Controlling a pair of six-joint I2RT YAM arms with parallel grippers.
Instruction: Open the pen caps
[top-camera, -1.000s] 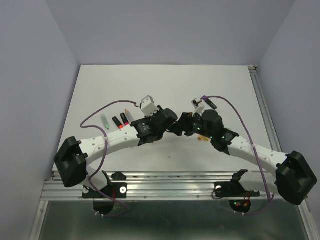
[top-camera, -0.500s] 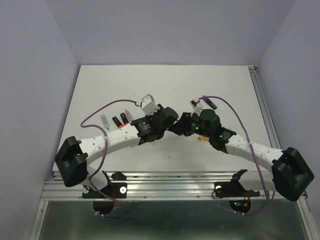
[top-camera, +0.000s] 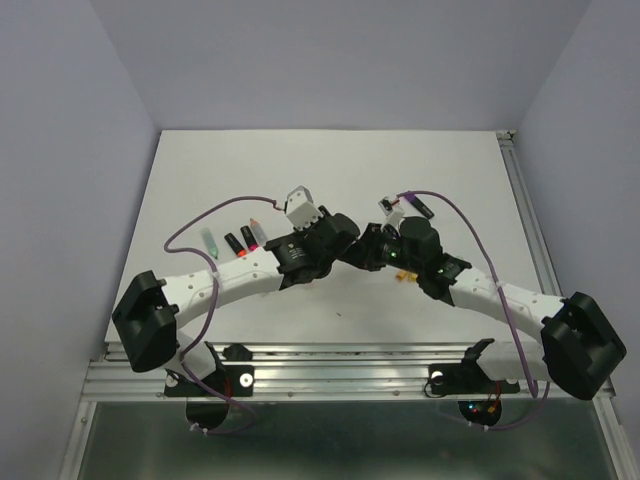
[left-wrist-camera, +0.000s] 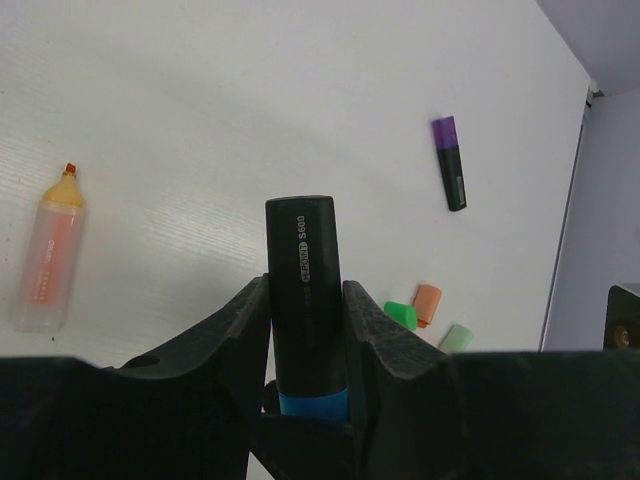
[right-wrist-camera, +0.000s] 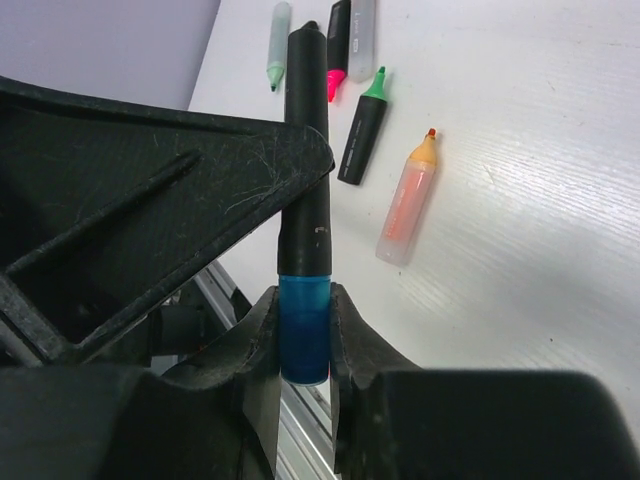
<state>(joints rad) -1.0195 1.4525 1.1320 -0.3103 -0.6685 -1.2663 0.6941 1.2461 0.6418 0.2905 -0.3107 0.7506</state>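
A black marker (left-wrist-camera: 305, 290) with a blue pen cap (right-wrist-camera: 304, 330) is held between both arms above the table's middle. My left gripper (left-wrist-camera: 305, 300) is shut on the black barrel, with the blue cap end toward its palm. My right gripper (right-wrist-camera: 304, 322) is shut on the blue cap, both fingers pressed against its sides. In the top view the two grippers meet at the centre, left gripper (top-camera: 345, 246) beside right gripper (top-camera: 372, 250). Loose green (left-wrist-camera: 400, 315), orange (left-wrist-camera: 426, 303) and pastel green (left-wrist-camera: 456, 337) caps lie on the table.
A purple-capped black marker (left-wrist-camera: 450, 163) lies toward the back right. An uncapped pale orange marker (left-wrist-camera: 48, 262), a green-tipped black marker (right-wrist-camera: 362, 130), a pink-tipped one (right-wrist-camera: 337, 40) and a pastel green one (right-wrist-camera: 277, 40) lie left of centre. The table's metal rail (top-camera: 340, 370) runs along the near edge.
My right gripper has closed from open onto the blue cap, and the right arm has edged slightly left. The left gripper has kept its hold on the barrel.
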